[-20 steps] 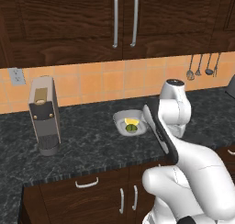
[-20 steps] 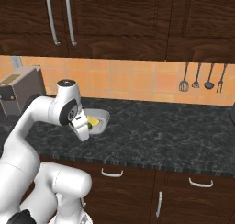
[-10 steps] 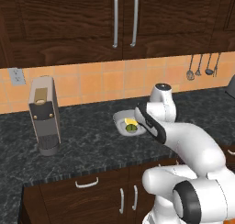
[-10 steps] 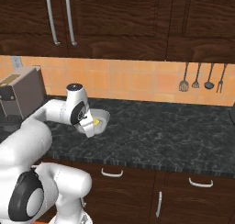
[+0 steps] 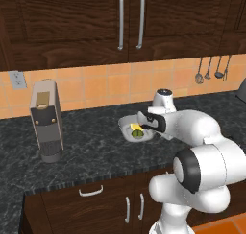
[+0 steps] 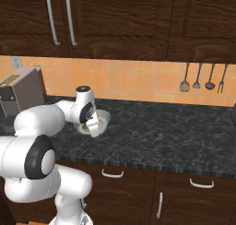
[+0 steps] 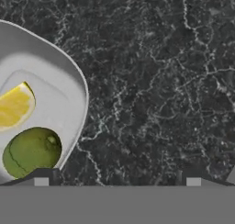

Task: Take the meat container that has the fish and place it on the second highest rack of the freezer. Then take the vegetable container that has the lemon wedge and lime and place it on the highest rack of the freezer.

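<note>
The vegetable container (image 5: 126, 128) is a shallow white tub on the dark stone counter (image 5: 91, 151), holding a lemon wedge (image 5: 135, 127) and a lime (image 5: 140, 134). My gripper (image 5: 144, 128) hangs low over its right rim, open and holding nothing. From the right base view the container (image 6: 104, 118) sits just behind the gripper (image 6: 95, 126). In the hand view the container's rim (image 7: 73, 76) curves between the jaws. One fingertip (image 7: 41, 180) is over the tub beside the lime (image 7: 32, 152) and lemon wedge (image 7: 16, 106), the other over bare counter. The meat container and freezer are out of view.
A grey coffee machine (image 5: 46, 120) stands on the counter to the left, also visible as (image 6: 20, 94). Kitchen utensils (image 6: 203, 79) hang on the tiled wall at the right. Dark wall cabinets (image 5: 129, 22) overhang the counter. Drawers and doors lie under its front edge.
The arm has reached forward from a folded-back pose. The open gripper has come down to the container's right rim. The container has stayed in place.
</note>
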Available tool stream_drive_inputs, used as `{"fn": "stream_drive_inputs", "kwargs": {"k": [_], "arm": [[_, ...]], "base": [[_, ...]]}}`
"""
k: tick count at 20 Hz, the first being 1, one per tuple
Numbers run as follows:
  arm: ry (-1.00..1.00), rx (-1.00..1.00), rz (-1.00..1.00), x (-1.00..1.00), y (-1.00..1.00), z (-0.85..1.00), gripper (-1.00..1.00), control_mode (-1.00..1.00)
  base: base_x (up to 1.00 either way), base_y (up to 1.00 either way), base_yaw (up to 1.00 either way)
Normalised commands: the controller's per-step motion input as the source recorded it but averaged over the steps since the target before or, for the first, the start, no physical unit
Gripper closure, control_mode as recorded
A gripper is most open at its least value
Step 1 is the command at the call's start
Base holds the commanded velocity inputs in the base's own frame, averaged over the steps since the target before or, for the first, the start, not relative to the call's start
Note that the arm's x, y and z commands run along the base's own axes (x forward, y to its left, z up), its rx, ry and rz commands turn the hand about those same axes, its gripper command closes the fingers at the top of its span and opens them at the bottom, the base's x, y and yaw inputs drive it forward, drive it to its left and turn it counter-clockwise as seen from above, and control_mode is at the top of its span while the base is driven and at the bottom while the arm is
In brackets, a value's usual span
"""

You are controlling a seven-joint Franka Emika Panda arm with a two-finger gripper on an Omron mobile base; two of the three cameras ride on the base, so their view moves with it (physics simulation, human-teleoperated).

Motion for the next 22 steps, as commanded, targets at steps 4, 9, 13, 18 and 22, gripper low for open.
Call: {"fn": "stream_drive_inputs", "kwargs": {"k": [4,9,13,18,22], "arm": [[0.0,0.04,-0.05,0.09,-0.15,-0.3,-1.0,-1.0],[0.0,0.03,-0.04,0.18,-0.03,-0.29,-1.0,-1.0],[0.0,0.03,-0.04,0.6,0.0,-0.28,-1.0,-1.0],[0.02,0.03,-0.02,0.39,0.0,-0.18,-1.0,-1.0],[0.04,0.0,0.0,0.0,0.02,-0.32,1.0,-1.0]], "base": [[0.0,0.0,0.0],[0.0,0.0,0.0],[0.0,0.0,0.0],[0.0,0.0,0.0],[0.0,0.0,0.0]]}}
